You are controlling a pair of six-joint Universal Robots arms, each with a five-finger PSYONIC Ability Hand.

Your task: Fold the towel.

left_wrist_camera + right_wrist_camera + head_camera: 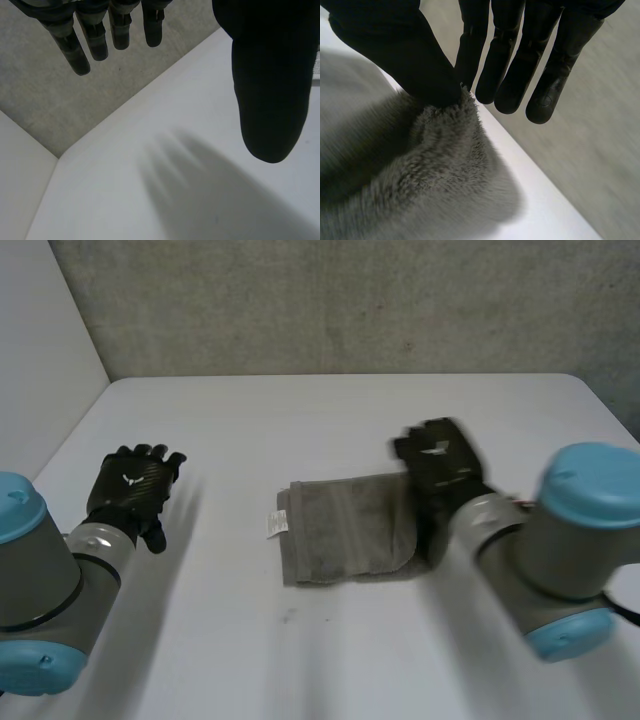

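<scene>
A grey towel (345, 525) lies folded in the middle of the white table (300, 420), with a small white label (277, 524) at its left end. My right hand (440, 455) is at the towel's right end. In the right wrist view its thumb (405, 55) and nearest finger pinch a raised fold of the fluffy towel (420, 185), while the other fingers (545, 75) hang straight beyond it. My left hand (135, 485) hovers over the table's left side, far from the towel, with straight fingers (90, 35) and the thumb (272, 75) spread apart, holding nothing.
A grey wall (350, 300) stands right behind the table's far edge, and a pale wall (40, 340) runs along its left side. Bare tabletop (175, 200) lies under my left hand and in front of the towel.
</scene>
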